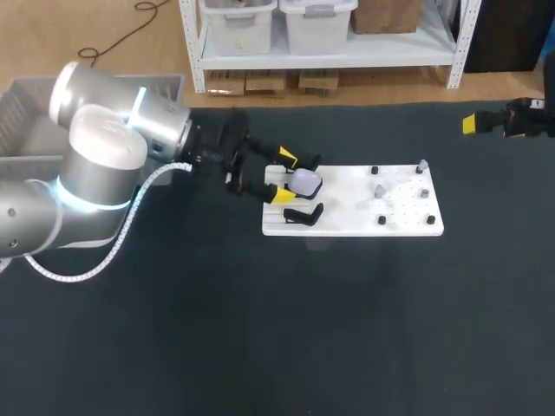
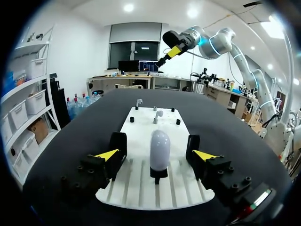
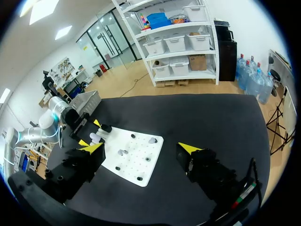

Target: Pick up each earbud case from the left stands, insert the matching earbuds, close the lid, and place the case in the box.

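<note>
While the left gripper (image 1: 284, 176) straddles the closed earbud case (image 1: 304, 182) on the white board (image 1: 399, 224), the grey box (image 1: 22, 104) sits far left, its inside half hidden. From the left wrist, the case stands upright on its stand (image 2: 159, 175), clear of both spread fingers. From the right wrist, the right gripper (image 3: 141, 148) hangs with fingers apart, well away from the board.

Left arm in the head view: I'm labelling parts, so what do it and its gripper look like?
The left arm is silver-grey with rounded joints, a blue ring and a white ribbed cable. The left gripper is black with yellow tips.
</note>
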Robot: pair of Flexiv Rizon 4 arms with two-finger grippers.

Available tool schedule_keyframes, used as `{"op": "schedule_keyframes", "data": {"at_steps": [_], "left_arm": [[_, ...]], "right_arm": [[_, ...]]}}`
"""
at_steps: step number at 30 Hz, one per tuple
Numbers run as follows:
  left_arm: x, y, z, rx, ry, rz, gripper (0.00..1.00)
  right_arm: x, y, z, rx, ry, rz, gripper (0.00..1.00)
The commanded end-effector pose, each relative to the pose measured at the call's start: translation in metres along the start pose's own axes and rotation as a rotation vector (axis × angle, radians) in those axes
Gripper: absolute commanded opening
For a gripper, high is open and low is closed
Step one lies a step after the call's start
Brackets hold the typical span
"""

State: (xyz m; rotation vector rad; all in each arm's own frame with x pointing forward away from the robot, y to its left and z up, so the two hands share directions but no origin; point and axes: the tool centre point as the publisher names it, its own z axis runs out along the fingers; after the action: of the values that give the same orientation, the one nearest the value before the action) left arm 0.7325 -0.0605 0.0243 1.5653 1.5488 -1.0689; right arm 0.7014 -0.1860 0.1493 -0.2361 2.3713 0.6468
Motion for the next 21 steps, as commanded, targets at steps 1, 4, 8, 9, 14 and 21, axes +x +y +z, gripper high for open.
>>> {"op": "schedule_keyframes", "data": {"at_steps": [1, 4, 8, 9, 14, 21], "left_arm": [[-0.0047, -0.0015, -0.0048, 0.022, -0.006, 0.018, 1.00], [-0.0054, -0.0029, -0.0061, 0.031, -0.003, 0.026, 1.00], [-0.0039, -0.0028, -0.0061, 0.032, 0.000, 0.028, 1.00], [-0.0038, -0.0028, -0.0061, 0.033, 0.000, 0.029, 1.00], [-0.0027, -0.0045, -0.0045, 0.038, 0.003, 0.037, 0.97], [-0.0008, -0.0076, -0.0025, 0.046, 0.015, 0.042, 0.88]], "right_arm": [[0.0002, 0.0006, -0.0004, 0.003, 0.000, 0.000, 1.00], [0.0002, 0.0006, -0.0004, 0.003, 0.000, 0.000, 1.00], [0.0002, 0.0006, -0.0004, 0.003, 0.000, 0.000, 1.00], [0.0002, 0.0006, -0.0004, 0.003, 0.000, 0.000, 1.00], [0.0002, 0.0006, -0.0004, 0.003, 0.000, 0.000, 1.00], [0.0002, 0.0006, -0.0004, 0.003, 0.000, 0.000, 1.00]]}}
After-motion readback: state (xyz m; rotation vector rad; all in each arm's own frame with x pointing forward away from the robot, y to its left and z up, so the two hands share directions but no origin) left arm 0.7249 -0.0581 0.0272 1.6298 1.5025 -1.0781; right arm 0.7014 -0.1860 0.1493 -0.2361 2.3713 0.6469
